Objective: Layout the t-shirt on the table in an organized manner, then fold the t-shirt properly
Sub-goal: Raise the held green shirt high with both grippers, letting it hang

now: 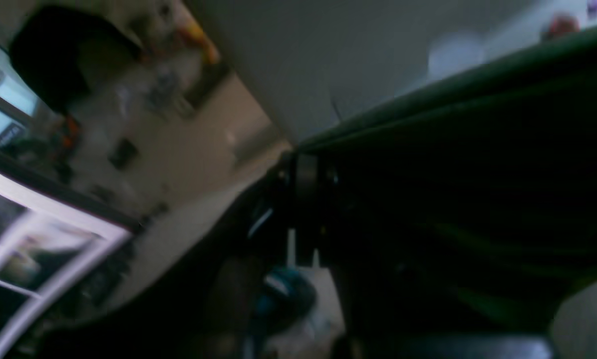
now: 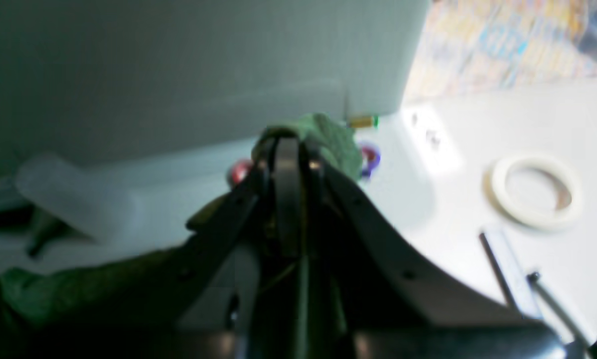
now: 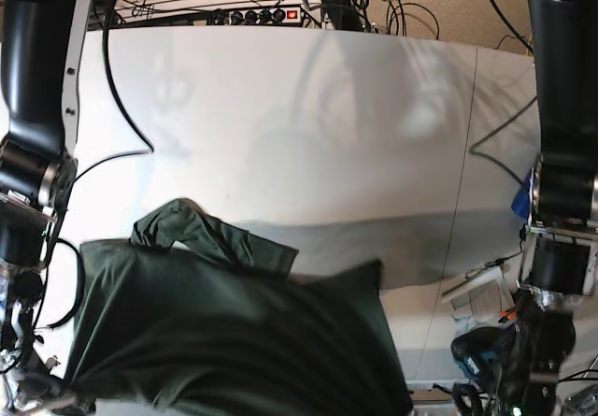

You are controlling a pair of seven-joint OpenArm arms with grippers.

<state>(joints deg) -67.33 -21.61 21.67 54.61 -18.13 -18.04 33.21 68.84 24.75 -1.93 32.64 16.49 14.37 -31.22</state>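
While lifted off the table (image 3: pixel 280 107) near its front edge, hung as a wrinkled sheet: the t-shirt (image 3: pixel 234 341), neither spread nor folded. Right gripper (image 2: pixel 288 149) clamped on a green fabric corner; left gripper shut, apparently on the taut hem. Seen only from base view: one sleeve flopped over.

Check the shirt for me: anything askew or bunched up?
Yes. The t-shirt sits skewed over the table's near edge, and one sleeve is twisted and crumpled at its upper left instead of lying flat.
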